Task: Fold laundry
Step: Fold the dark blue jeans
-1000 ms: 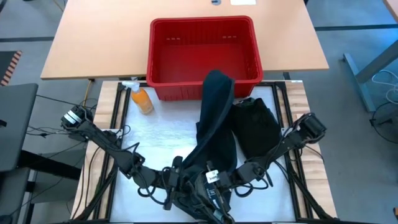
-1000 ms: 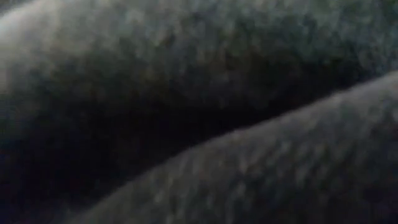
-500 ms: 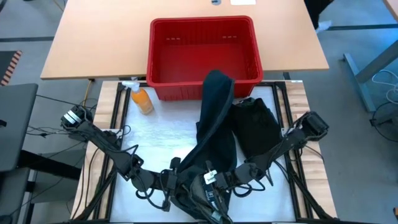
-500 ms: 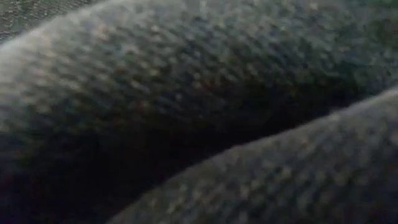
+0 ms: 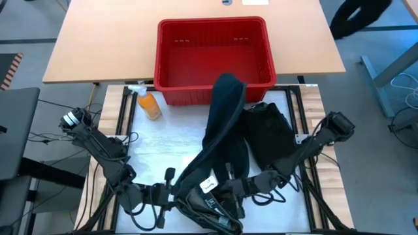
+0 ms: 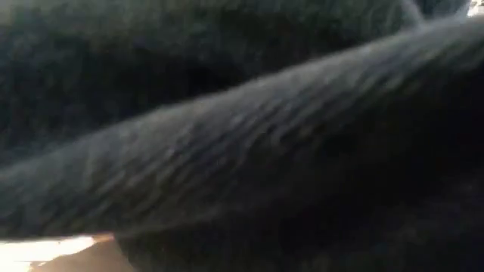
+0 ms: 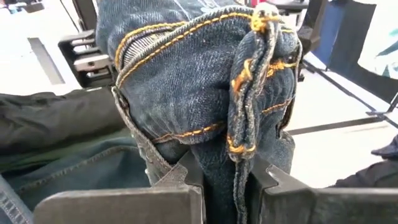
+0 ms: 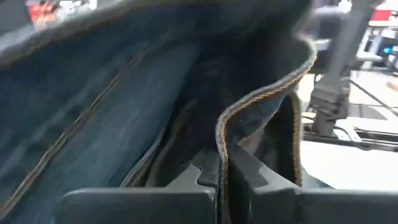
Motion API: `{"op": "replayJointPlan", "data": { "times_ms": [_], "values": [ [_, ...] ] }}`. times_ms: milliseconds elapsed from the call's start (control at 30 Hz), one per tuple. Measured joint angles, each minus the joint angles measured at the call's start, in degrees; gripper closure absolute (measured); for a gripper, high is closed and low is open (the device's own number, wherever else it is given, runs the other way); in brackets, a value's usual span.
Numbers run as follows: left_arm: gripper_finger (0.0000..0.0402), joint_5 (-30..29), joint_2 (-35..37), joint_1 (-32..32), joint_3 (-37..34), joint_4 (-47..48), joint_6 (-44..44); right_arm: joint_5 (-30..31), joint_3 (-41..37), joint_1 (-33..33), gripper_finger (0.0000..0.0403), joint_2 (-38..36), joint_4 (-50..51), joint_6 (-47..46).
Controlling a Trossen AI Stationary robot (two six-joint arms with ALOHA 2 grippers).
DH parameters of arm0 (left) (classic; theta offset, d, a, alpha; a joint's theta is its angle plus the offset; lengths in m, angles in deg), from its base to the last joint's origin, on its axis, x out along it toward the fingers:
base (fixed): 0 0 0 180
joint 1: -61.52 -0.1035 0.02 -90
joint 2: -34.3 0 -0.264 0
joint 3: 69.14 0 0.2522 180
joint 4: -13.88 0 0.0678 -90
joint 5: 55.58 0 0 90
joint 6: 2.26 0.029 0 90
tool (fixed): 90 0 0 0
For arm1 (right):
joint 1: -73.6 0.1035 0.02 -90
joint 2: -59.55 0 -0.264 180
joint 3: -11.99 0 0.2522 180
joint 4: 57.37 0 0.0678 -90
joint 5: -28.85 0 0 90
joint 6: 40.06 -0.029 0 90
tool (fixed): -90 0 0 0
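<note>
- Left pincer (image 7: 227,177) was clamped on a bunched denim edge with orange stitching, the waistband end of a pair of jeans (image 7: 186,93), its fingers pressed on the fold from both sides.
- Right pincer (image 8: 222,177) was likewise clamped on a thin hemmed edge of the same dark denim.
- From above, both pincers sat close together at the near edge of the worktop (image 5: 163,140), left pincer (image 5: 171,189) just beside right pincer (image 5: 230,190), each at the near end of the jeans (image 5: 225,124).
- The jeans' long axis ran away from the pincers toward the red basket (image 5: 212,55), the far end draped against its front wall; a black garment (image 5: 268,134) lay just beside them on the right arm's side.
- My judgement: spreading the waistband calls for the pincers to draw apart sideways, across that axis.
- Wrist views showed the stitching and both grips, which the high view hid under cloth; the low view showed only dark fabric against its lens.
- An orange spray bottle (image 5: 148,103) stood well apart.
</note>
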Motion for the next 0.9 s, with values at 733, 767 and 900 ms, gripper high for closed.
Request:
{"op": "replayJointPlan", "data": {
  "times_ms": [733, 767, 900],
  "values": [
    [0.0383, -31.73, 3.97, 2.81, 14.9, -6.01, 28.09, 21.57, 0.22, 10.71, 0.0374, -19.55, 26.15, 4.03],
    [0.0384, -31.85, 3.77, 2.21, 16.21, -5.55, 29.8, 22.85, 0.22, 10.75, 0.0376, -20.58, 28.45, 3.91],
    [0.0385, -32.27, 2.12, -1.04, 20.33, -5.29, 35.62, 28.03, 0.23, 10.12, 0.0378, -23.91, 32.75, 2.83]
  ]
}}
